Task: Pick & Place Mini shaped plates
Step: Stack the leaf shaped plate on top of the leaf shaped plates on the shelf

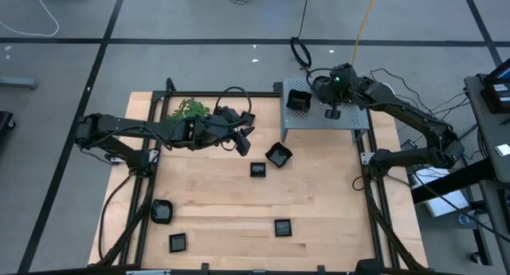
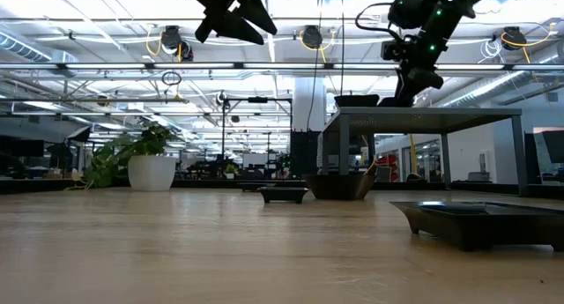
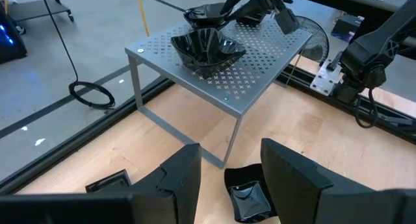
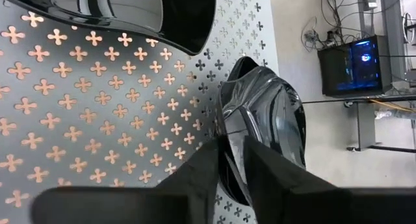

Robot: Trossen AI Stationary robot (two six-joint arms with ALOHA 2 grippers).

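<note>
Placing mini plates on the perforated stand (image 1: 351, 119), two up, six waiting.

High view: right gripper (image 1: 320, 88) is working over the stand beside a seated square plate (image 1: 298, 101); six plates (image 1: 278, 155) are lying on the table (image 1: 319, 211) below it. Left wrist view: left gripper (image 3: 229, 175) is hovering released short of the stand. Right wrist view: the right fingers (image 4: 195, 178) are clenching a wavy plate's (image 4: 266, 120) rim.

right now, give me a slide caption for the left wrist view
Open left gripper above a glossy black square plate, facing the grey perforated metal stand holding a wavy-edged black dish.
</note>
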